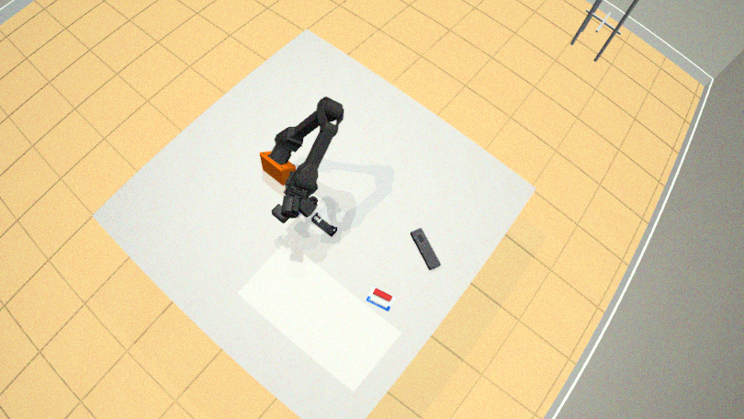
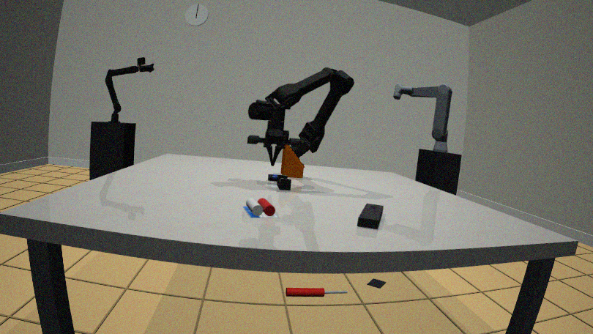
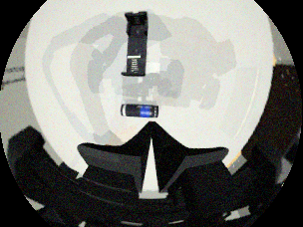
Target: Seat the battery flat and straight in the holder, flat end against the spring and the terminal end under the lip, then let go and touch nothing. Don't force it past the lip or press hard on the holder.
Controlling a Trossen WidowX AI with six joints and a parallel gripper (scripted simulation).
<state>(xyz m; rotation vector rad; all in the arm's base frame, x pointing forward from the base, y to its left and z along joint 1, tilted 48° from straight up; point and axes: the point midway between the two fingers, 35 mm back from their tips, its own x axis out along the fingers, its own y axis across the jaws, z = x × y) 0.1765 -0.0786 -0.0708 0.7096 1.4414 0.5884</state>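
The battery [image 2: 274, 177] [image 3: 140, 111], black with a blue band, lies on its side on the table, outside the holder. In the wrist view it lies crosswise to the holder's length, a short gap from the spring end; which end is the terminal I cannot tell. The black holder [image 1: 324, 224] [image 2: 284, 183] [image 3: 137, 45] lies on the table, its trough empty, spring end toward the battery. My gripper [image 2: 272, 164] [image 3: 151, 124] is shut and empty, its tips above the table near the battery. In the overhead view the arm hides the fingertips and most of the battery.
The orange arm base [image 1: 276, 166] [image 2: 291, 162] stands behind the gripper. A dark remote-like box [image 1: 425, 249] [image 2: 370, 216] lies farther off. A red cylinder [image 1: 382, 294] [image 2: 266, 206] and a white cylinder [image 2: 253, 206] lie on a small blue and white card.
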